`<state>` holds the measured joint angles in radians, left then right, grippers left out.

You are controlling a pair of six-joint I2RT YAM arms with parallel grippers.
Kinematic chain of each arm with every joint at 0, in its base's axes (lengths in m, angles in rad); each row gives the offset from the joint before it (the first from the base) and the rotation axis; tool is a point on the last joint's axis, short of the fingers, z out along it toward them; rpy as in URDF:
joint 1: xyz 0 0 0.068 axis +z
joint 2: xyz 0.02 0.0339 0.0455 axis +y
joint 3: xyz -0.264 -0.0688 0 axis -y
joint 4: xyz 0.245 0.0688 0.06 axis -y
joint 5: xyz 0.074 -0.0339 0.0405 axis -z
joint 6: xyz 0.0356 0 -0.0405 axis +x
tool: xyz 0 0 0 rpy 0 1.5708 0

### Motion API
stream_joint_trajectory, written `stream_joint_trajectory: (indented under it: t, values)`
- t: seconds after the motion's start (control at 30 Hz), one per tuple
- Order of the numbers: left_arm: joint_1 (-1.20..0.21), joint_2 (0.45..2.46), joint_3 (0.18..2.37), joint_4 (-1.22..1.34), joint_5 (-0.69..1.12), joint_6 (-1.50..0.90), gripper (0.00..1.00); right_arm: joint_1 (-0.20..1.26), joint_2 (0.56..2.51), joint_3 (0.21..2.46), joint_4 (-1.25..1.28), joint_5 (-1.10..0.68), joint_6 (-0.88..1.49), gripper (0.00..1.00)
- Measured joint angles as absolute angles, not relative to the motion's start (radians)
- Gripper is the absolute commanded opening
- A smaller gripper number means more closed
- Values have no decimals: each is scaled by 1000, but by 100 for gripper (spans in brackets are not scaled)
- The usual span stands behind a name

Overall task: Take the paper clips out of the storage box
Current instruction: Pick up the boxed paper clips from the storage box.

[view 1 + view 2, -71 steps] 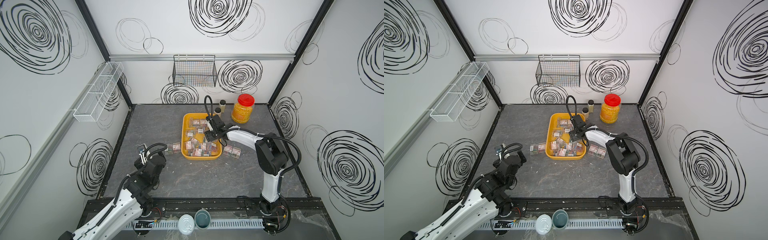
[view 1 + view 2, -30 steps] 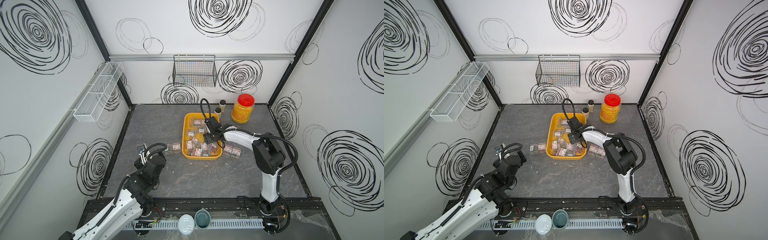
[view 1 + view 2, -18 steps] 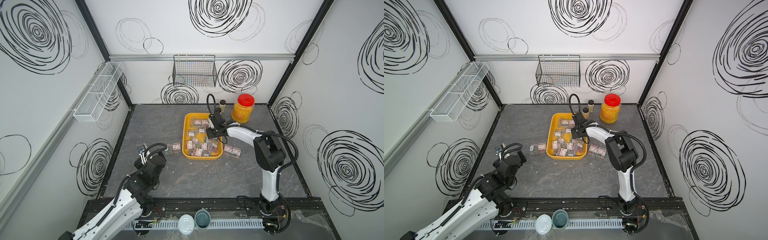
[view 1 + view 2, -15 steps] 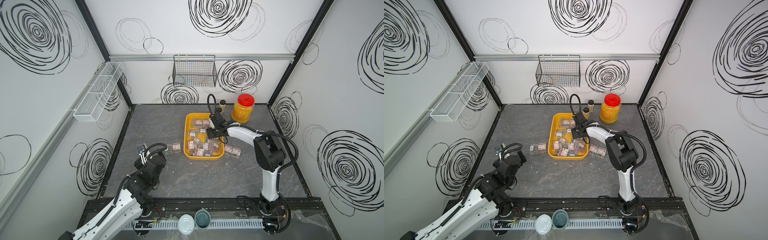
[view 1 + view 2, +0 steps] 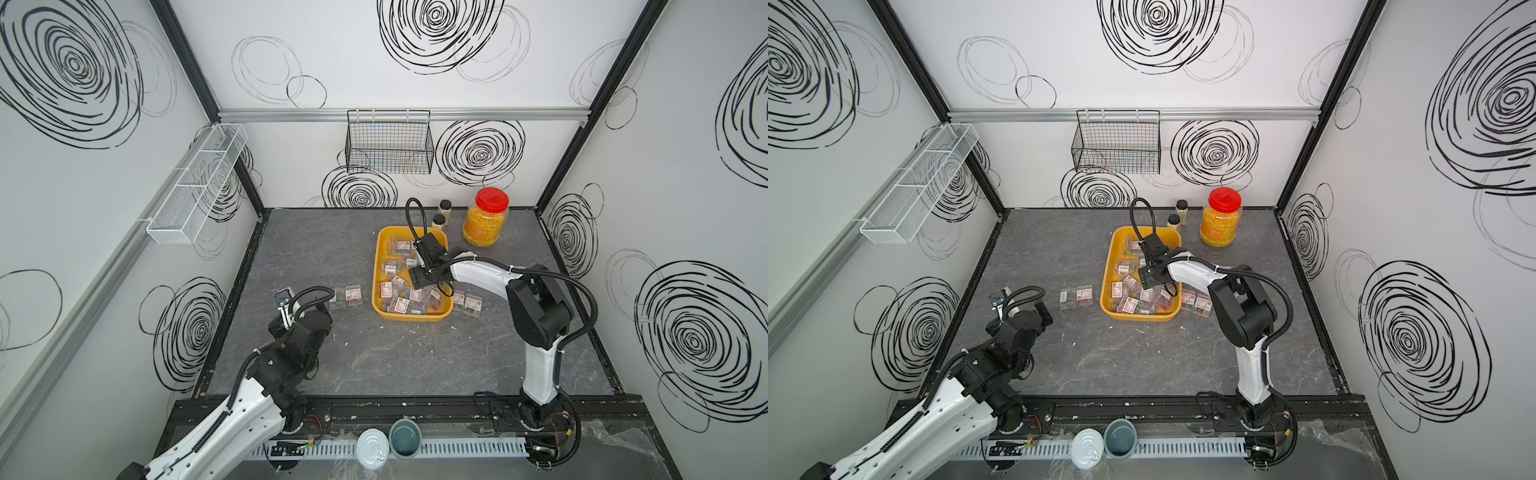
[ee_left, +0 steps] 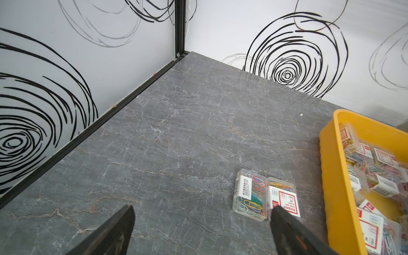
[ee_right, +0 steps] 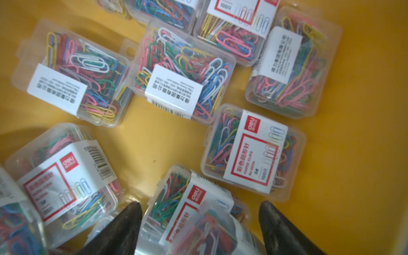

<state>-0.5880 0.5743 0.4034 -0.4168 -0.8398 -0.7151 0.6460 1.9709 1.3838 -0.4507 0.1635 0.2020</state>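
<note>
Most paper clips (image 5: 401, 291) lie in the storage box (image 5: 409, 314) at mid-worktop (image 5: 374, 365). The right gripper (image 7: 199, 204) hangs over the box's near half, its fingers (image 7: 123, 225) released. They straddle a tilted case (image 7: 196, 194) whose long axis seems to run between them. The left gripper (image 6: 202, 208), also released, hovers well to the left.

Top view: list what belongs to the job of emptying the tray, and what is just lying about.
Job: clip cases, yellow tray, right gripper.
Lying about: jar, bottles, black basket, white basket.
</note>
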Motion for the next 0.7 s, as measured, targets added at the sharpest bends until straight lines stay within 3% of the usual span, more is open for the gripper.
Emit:
stream_joint_trajectory:
  t: [0.7]
  values:
    - [-588, 561, 399, -417, -840, -715, 99, 658, 1845, 1308, -529, 212, 204, 84]
